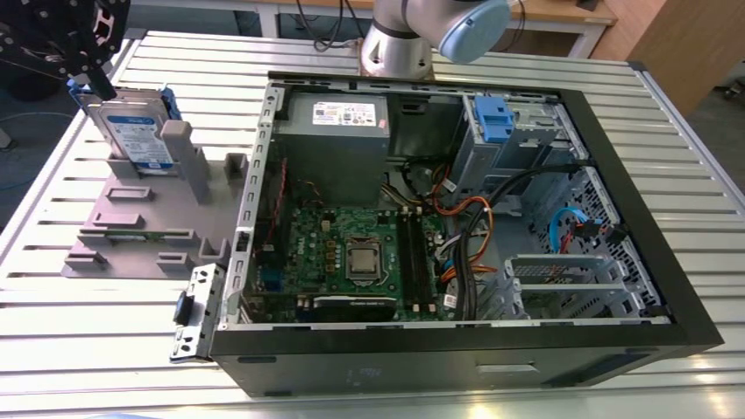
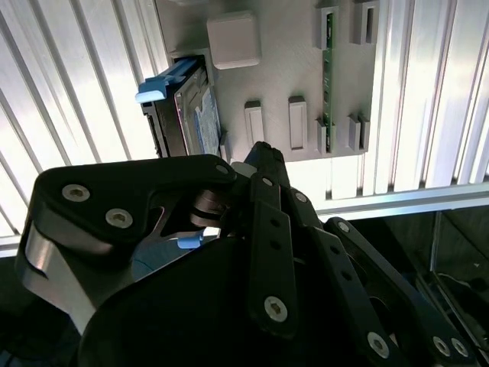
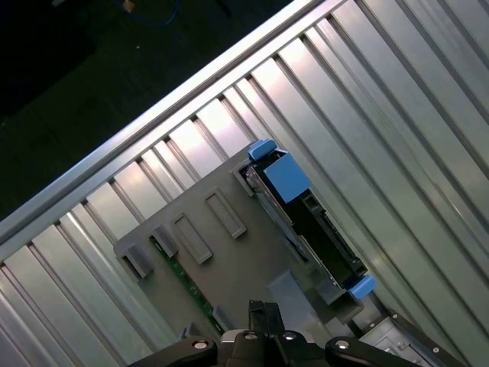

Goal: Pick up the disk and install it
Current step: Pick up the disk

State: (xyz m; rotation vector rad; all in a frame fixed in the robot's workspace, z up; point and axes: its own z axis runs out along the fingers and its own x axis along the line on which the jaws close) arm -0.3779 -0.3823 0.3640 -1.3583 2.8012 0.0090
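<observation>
The disk (image 1: 136, 131) stands on edge in the grey stand (image 1: 128, 223) at the exterior view's left, silver with a white-and-blue label and a blue bracket at both ends. My black gripper (image 1: 93, 83) hangs right over the disk's top far corner and seems to touch it. In the second wrist view the disk (image 2: 191, 107) runs under the gripper (image 2: 221, 199), with a blue bracket tab visible through its links. In the first wrist view the disk (image 3: 306, 218) lies just past the gripper (image 3: 263, 325), seated in the stand (image 3: 206, 229).
An open computer case (image 1: 686, 305) takes up the middle and the exterior view's right of the slatted metal table (image 1: 70, 305). It holds a motherboard (image 1: 349, 253), cables and a drive bay with a blue bracket (image 1: 495, 118). The arm's base (image 1: 396, 44) stands behind the case.
</observation>
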